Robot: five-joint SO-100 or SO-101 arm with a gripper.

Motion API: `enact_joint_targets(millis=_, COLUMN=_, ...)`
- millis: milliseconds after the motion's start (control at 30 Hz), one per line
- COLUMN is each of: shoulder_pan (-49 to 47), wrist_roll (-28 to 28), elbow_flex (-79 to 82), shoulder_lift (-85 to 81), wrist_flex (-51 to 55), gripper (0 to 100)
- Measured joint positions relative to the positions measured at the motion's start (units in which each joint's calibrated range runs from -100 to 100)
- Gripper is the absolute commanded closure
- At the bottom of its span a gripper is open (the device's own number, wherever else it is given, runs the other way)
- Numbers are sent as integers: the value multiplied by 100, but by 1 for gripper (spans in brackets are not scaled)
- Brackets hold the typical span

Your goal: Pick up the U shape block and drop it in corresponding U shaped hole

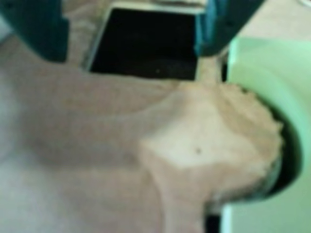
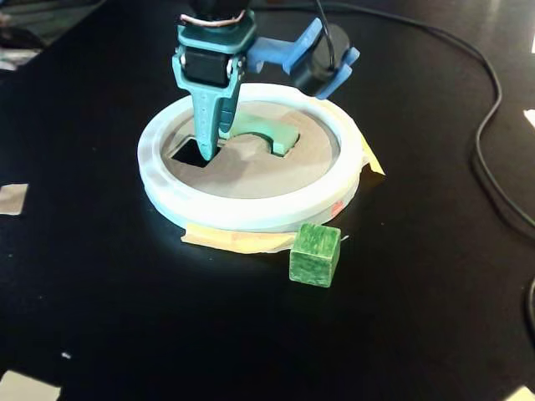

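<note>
The U shape block (image 2: pixel 266 132) already lies in the U shaped hole (image 1: pixel 286 160) of the tan disc (image 2: pixel 251 171), so the drop seems done. The end effector (image 2: pixel 209 149) holds nothing, fingers close together above the square cutout (image 2: pixel 191 152); only its retreat remains.

Black table (image 2: pixel 100 292): white-ringed tan disc (image 2: pixel 251 209) on yellow tape, green cube (image 2: pixel 315 254) just beside its near rim, cable (image 2: pixel 493 142) well right.

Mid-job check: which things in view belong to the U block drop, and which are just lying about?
Job:
- U shape block, sitting in the U shaped hole
- tan disc in its white ring
- gripper, over the square cutout

Lying about:
- dark green cube
- black cable
- paper scraps
</note>
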Motion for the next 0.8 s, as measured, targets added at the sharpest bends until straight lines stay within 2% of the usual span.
enact_joint_targets(millis=233, shoulder_pan=0, wrist_roll=20, elbow_flex=0, shoulder_lift=0, wrist_flex=0, gripper=55)
enact_joint_targets(millis=400, shoulder_pan=0, wrist_roll=420, elbow_flex=0, shoulder_lift=-36, wrist_flex=0, gripper=56)
enact_joint_targets(millis=567, shoulder_pan=390, wrist_roll=1216, elbow_flex=0, shoulder_lift=-321, wrist_flex=48, gripper=57)
enact_joint_targets(millis=733, shoulder_pan=1109, wrist_roll=2452, elbow_flex=0, shoulder_lift=-606, wrist_flex=48, gripper=57)
enact_joint_targets(millis=800, shoulder_pan=1339, wrist_roll=3233, elbow_flex=0, shoulder_lift=-874, wrist_flex=58, gripper=57)
